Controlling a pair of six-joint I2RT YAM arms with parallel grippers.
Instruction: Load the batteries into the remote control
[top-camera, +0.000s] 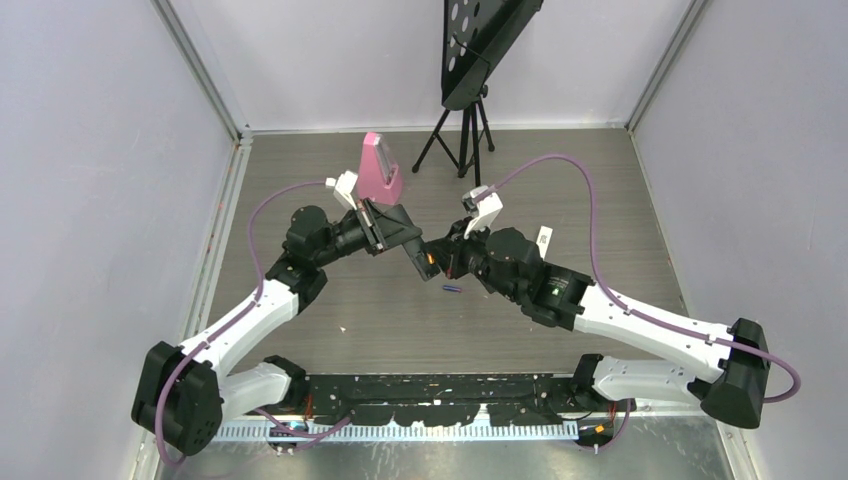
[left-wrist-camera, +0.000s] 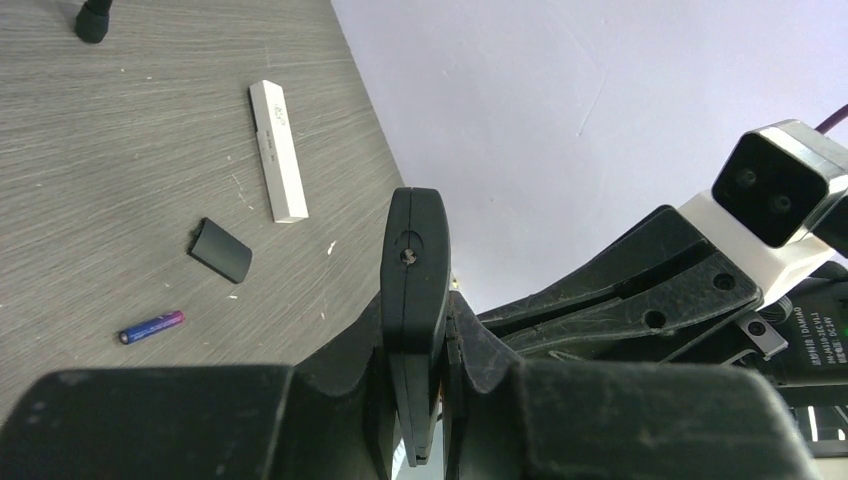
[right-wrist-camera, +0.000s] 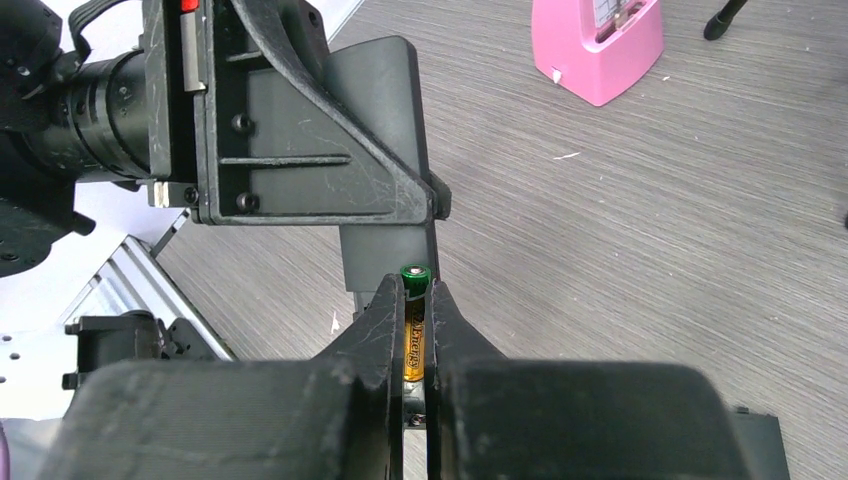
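The main risk is a mis-seated battery (right-wrist-camera: 414, 340): it is pinched lengthwise with its green tip sticking out, so a slight tilt could jam it against the compartment edge or twist it out of the grip. If it drops, it would likely roll across the table. The remote control (left-wrist-camera: 415, 260) is gripped only by its broad faces, so a push from the battery might pivot it. The right pincer (right-wrist-camera: 415, 292) is clamped on the battery, which points to 12 o'clock with the remote just beyond its tip. The left pincer (left-wrist-camera: 420, 340) is clamped on the remote, which stands on edge toward 12 o'clock. A spare battery (left-wrist-camera: 151, 326) lies on the table at 9 o'clock from it, with the back cover (left-wrist-camera: 221, 250) near 10 o'clock.
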